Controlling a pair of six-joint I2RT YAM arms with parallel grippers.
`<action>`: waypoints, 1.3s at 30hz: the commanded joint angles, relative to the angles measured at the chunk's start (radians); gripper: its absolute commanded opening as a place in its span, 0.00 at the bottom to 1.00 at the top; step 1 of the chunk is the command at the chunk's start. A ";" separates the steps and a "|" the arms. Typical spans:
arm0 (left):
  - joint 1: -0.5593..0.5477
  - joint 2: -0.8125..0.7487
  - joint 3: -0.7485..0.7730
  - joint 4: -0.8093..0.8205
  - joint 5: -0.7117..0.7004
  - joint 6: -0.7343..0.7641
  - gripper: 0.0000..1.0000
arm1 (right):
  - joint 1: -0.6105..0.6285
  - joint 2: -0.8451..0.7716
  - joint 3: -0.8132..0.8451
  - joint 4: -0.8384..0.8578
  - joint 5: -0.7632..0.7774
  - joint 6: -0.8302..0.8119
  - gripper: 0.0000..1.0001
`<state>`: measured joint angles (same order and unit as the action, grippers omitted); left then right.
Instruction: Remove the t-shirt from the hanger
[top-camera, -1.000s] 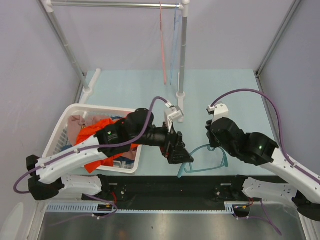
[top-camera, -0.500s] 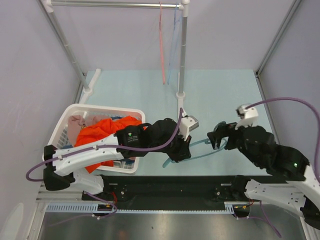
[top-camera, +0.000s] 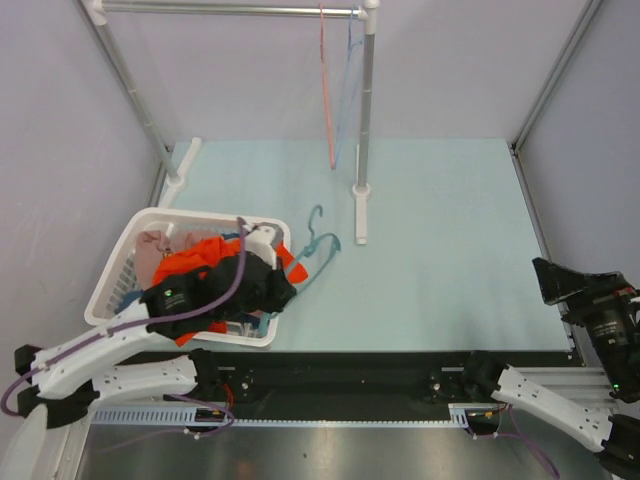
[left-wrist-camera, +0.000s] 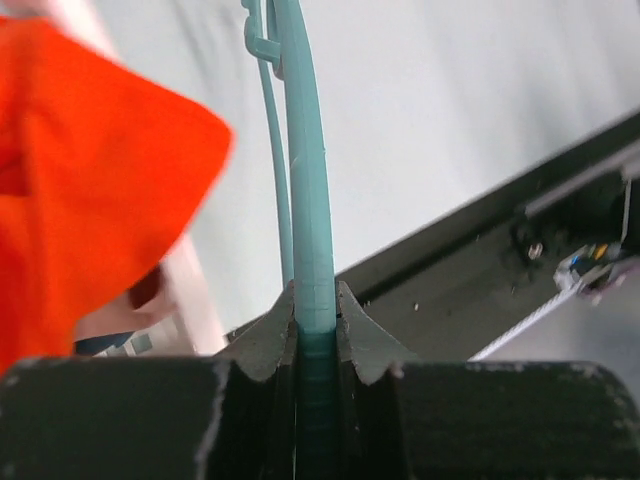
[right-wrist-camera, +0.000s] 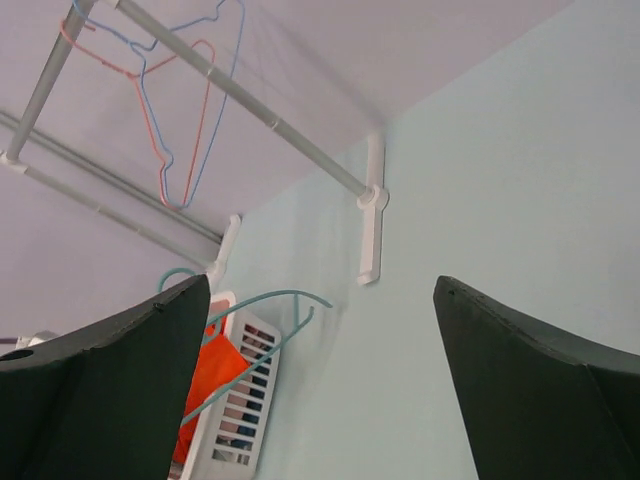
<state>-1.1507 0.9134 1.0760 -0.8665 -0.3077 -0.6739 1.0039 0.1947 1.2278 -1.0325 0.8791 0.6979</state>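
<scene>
The orange t-shirt (top-camera: 190, 262) lies crumpled in the white laundry basket (top-camera: 130, 243), off the hanger. My left gripper (top-camera: 283, 277) is at the basket's right rim, shut on the bare teal hanger (top-camera: 312, 252). The hanger sticks out to the right over the table with its hook pointing away from me. In the left wrist view the hanger's bar (left-wrist-camera: 308, 200) is pinched between the jaws of the left gripper (left-wrist-camera: 315, 305), with the t-shirt (left-wrist-camera: 90, 180) to its left. My right gripper (top-camera: 552, 277) is pulled back to the table's near right edge, open and empty (right-wrist-camera: 320, 285).
A metal clothes rack stands at the back, its upright pole (top-camera: 365, 100) and white foot (top-camera: 360, 215) near the table's middle. A red hanger (top-camera: 327, 90) and a blue hanger (top-camera: 346, 95) hang from its rail. Other clothes lie in the basket under the t-shirt.
The left gripper shut on the teal hanger and carried it left to the basket. The right gripper let go of the hanger, opened and withdrew to the right near edge.
</scene>
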 joint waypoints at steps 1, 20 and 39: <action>0.132 -0.157 -0.030 0.070 -0.074 -0.084 0.00 | 0.004 0.024 0.021 -0.050 0.092 0.054 1.00; 0.638 0.330 0.641 0.386 -0.024 0.274 0.00 | 0.004 0.081 0.001 -0.072 -0.020 0.117 1.00; 0.737 0.629 0.964 0.377 0.327 0.099 0.00 | 0.004 0.124 0.025 -0.032 -0.035 0.083 1.00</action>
<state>-0.4263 1.4872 1.9728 -0.5198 -0.0780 -0.5072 1.0050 0.2874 1.2301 -1.1065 0.8307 0.7891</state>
